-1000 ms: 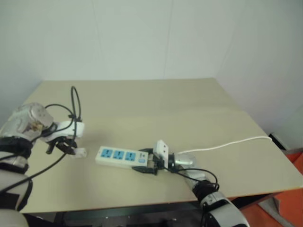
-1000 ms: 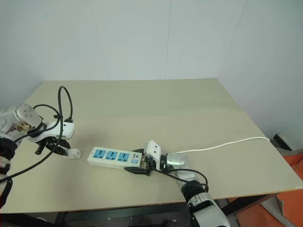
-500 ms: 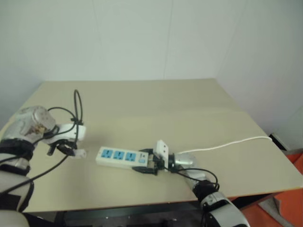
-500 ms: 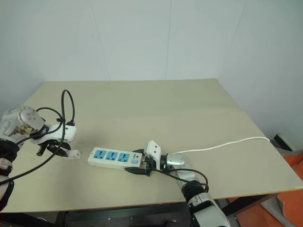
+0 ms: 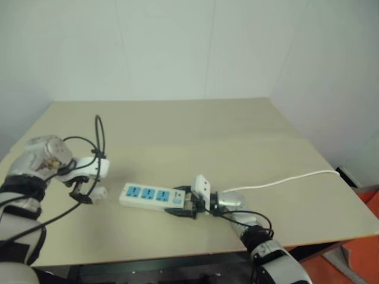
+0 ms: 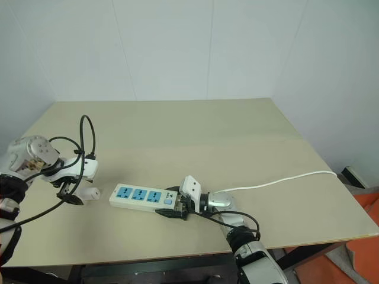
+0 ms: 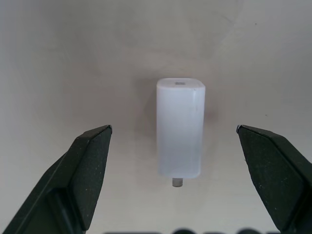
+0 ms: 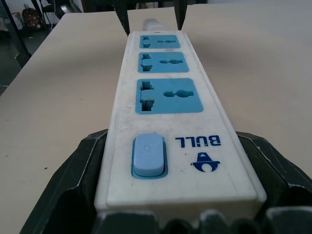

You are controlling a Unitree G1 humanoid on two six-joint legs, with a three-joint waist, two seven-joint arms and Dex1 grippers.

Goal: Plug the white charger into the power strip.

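The table (image 6: pixel 195 130) is the largest item: a flat, matte beige top with a smooth, uniform surface and a faint seam line running across its right portion. It stands against plain white walls.

The power strip (image 6: pixel 141 197) lies flat near the table's front edge, a long white rectangular plastic bar with rounded edges. Its top carries three square blue socket faces in a row and a pale blue rounded-rectangle switch (image 8: pixel 148 155) at the end nearest the right gripper, next to a blue printed logo. All three sockets are vacant. A thin white cord (image 6: pixel 278 180) curves away over the table toward its right edge.

The right gripper (image 6: pixel 172 208) is clamped on the switch end of the power strip; in the right wrist view its black, finely textured fingers (image 8: pixel 78 180) press against both long sides of the bar.

The left gripper (image 6: pixel 76 193) points down at the table left of the strip, its jaws spread wide and holding nothing. The black wedge-shaped fingers (image 7: pixel 87 165) stand well clear on either side of the charger.

The white charger (image 7: pixel 180 127) lies on its side on the table between those fingers, touching neither. It is a small glossy white block with rounded corners, and a short metal pin (image 7: pixel 177 182) protrudes from one end. In the head views it lies just left of the power strip's far end (image 6: pixel 93 193), apart from it.
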